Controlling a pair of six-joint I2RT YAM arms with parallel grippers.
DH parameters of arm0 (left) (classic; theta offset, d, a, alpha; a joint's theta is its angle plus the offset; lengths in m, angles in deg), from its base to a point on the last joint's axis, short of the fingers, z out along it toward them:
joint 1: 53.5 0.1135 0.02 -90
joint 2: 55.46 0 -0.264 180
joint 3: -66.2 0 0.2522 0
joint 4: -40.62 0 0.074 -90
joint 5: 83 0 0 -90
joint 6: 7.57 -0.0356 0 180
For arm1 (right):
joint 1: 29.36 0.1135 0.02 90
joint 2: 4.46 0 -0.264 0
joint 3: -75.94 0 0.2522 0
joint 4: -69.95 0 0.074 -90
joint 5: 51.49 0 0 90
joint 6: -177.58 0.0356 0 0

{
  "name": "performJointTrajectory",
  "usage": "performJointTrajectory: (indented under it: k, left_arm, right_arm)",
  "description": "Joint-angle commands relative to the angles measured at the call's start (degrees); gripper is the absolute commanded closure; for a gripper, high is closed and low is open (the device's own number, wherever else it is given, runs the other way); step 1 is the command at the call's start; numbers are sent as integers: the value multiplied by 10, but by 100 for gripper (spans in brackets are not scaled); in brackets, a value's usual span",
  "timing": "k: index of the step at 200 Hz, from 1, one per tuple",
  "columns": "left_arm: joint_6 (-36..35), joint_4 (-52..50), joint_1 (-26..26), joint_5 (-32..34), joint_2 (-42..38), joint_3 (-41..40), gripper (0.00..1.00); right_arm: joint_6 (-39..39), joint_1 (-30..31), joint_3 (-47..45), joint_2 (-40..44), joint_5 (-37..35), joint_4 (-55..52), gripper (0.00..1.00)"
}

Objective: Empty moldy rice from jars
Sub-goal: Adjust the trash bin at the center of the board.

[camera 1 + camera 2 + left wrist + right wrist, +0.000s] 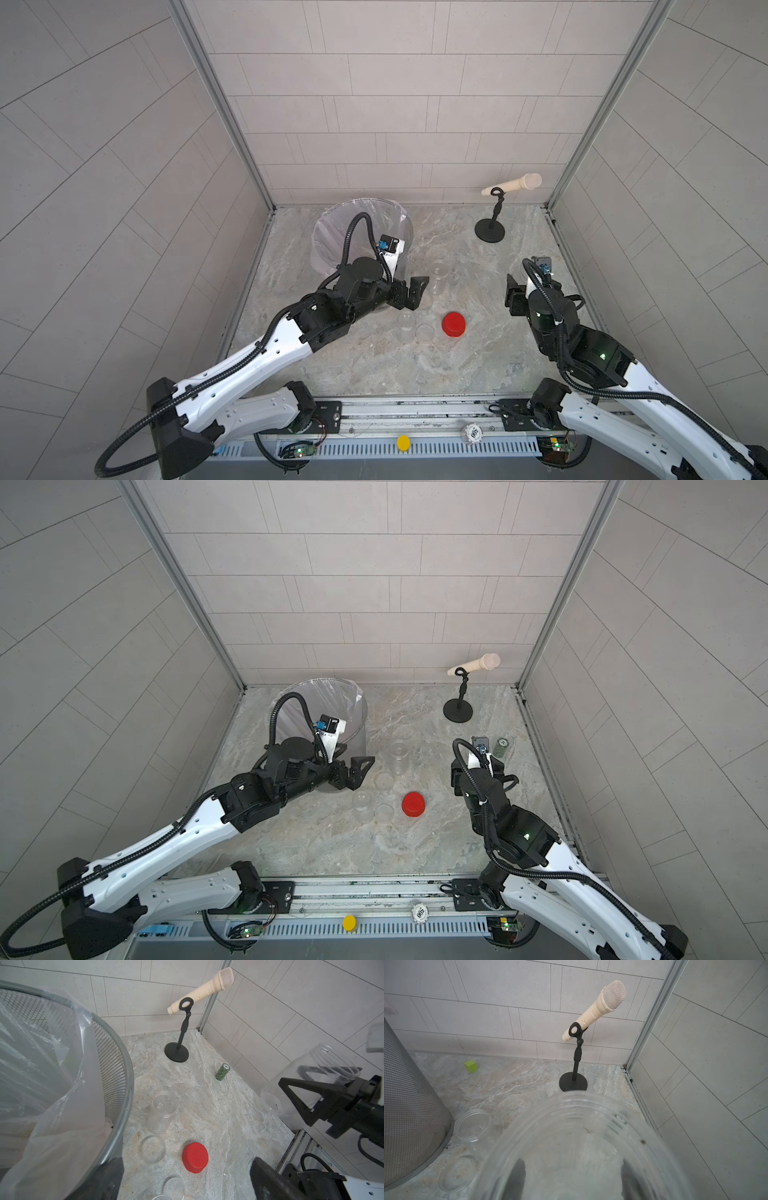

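Emptying is judged nearly done: moldy rice (19, 1136) is seen pale inside the bin (131, 1084), a tall jar (398, 756) and second jar (361, 806) are stood lidless and empty beside the bin, the third jar (295, 1076), also empty, is clamped in the right gripper (573, 1180) well apart from the bin, and the left gripper (417, 293) is spread wide beside the bin.

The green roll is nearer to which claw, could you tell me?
Right. The right claw, holding a jar, is near the green roll; the left claw is across the table, by the bin.
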Motion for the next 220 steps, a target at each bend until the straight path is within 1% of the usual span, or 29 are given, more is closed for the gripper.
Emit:
performJointTrajectory:
  k: [1, 21, 51, 75, 118, 161, 179, 198, 220]
  left_arm:
    - [-6, 26, -4, 17, -3, -4, 0]
    - [-11, 26, -7, 12, -4, -3, 0]
    - [-29, 13, -10, 3, -4, 13, 0]
    - [-47, -7, -12, -5, -4, 42, 0]
    - [-71, -61, -17, -7, -15, 94, 0]
    - [-55, -86, -31, -49, -42, 79, 0]
    - [-46, -109, -49, -33, -61, 62, 0]
    - [-29, -131, -73, 5, -91, 34, 0]
    - [6, -151, -82, 44, -135, -9, 1]
  right_arm:
    - [28, -1, -5, 13, 1, 11, 56]
    - [40, -1, -12, 15, 8, 8, 57]
    - [32, -1, -25, 21, 45, 26, 57]
    - [22, -1, -41, 19, 77, 47, 57]
    - [22, -1, -72, 18, 80, 71, 57]
    - [18, -1, -78, 18, 81, 82, 57]
    - [17, -1, -87, 14, 80, 98, 57]
    - [17, -1, -92, 7, 79, 111, 57]
    - [27, -1, -92, -8, 78, 116, 57]
